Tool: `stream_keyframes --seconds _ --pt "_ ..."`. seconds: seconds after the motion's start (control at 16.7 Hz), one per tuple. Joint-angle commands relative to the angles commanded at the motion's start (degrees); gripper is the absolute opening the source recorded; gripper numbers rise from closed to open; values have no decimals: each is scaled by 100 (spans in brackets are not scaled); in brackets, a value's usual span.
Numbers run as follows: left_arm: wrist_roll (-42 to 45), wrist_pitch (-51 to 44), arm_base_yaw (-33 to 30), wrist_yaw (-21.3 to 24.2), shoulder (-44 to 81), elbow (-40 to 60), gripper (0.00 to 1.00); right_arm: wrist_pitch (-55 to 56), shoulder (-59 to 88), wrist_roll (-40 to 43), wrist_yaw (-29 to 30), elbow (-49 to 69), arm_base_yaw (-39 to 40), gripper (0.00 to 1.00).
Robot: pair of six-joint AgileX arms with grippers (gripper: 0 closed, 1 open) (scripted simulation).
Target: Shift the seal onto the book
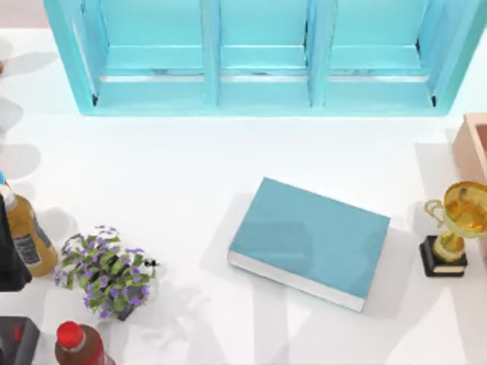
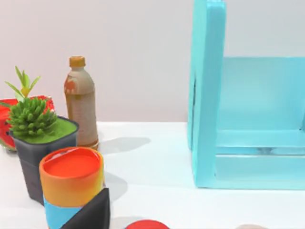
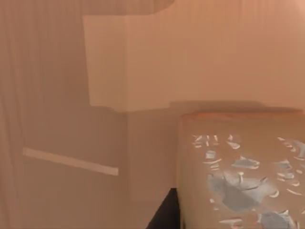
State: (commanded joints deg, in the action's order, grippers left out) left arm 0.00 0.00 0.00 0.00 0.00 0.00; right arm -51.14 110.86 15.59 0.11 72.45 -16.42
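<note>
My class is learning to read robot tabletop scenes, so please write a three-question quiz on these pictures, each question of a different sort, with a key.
1. True or false: the teal book lies flat on the white table with nothing on its cover.
2. Multiple choice: what stands at the table's right side, beside the book? A) a gold trophy on a black base B) a red kettle C) a glass vase
3. Fill in: the potted plant at the table's left has ______ flowers.

Key: 1 true. 2 A, the gold trophy. 3 purple.
</note>
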Motion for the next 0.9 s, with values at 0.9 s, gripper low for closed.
stream_keyframes --seconds 0.9 --pt "0 0 0 0 0 0 100 -2263 -235 -2372 -158 2468 1480 0"
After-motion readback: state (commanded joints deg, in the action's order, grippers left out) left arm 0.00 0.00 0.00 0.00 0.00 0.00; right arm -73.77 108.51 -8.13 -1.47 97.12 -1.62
